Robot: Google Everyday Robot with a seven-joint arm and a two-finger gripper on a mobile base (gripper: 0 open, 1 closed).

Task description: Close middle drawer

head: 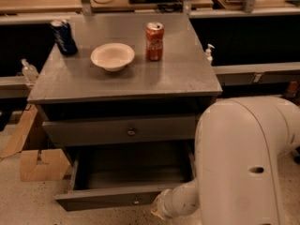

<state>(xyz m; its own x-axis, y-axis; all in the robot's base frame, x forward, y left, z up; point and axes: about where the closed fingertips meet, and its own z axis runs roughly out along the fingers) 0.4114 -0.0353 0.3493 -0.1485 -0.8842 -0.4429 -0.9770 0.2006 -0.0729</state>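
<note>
The middle drawer (126, 199) is pulled out of the dark grey cabinet, low in the camera view. Its flat front has a small round knob (136, 202), and its grey box interior (133, 165) looks empty. Above it sits the taller-fronted drawer (119, 131), nearly shut. My white arm (243, 168) fills the lower right. My gripper (157, 211) is at the arm's end, against the right part of the middle drawer's front, just below its edge.
On the cabinet top (187, 76) stand a blue can (63, 36), a white bowl (112, 56) and a red soda can (154, 41). Cardboard (40, 165) lies on the floor to the left. Benches run behind and to both sides.
</note>
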